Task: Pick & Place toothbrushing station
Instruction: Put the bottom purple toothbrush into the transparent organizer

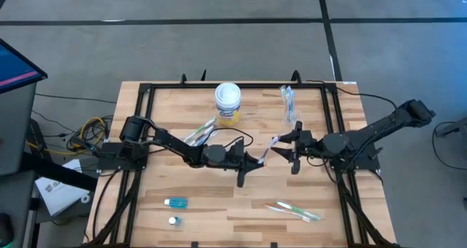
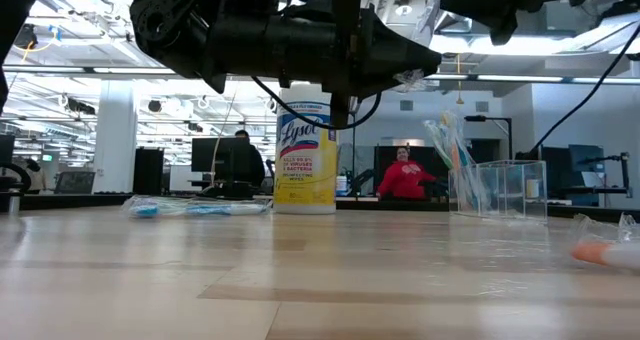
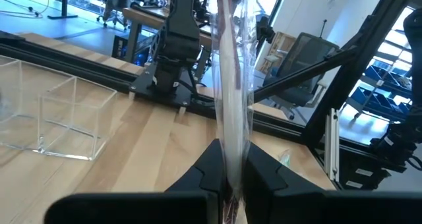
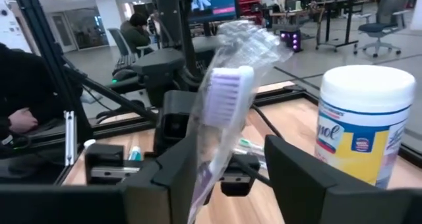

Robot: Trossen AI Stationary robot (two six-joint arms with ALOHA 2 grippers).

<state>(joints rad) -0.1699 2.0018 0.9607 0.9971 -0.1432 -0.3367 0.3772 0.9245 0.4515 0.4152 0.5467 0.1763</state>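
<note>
Mid-worktop, the left gripper [image 1: 260, 159] is clamped on a slim purple-headed toothbrush in clear plastic wrap [image 1: 268, 150]. At its 3 o'clock, the right gripper [image 4: 227, 174] has fingers apart around the brush head. I'd say the right gripper should close on the brush head before the left one lets go.

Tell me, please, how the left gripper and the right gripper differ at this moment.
The left gripper is shut on the wrapped toothbrush, pinching its clear wrapper; the right gripper stands open around the same brush, its fingers apart on either side. The left gripper reaches in from the table's left side, the right gripper from the right. Both meet at the middle of the table, in front of the Lysol canister.
</note>
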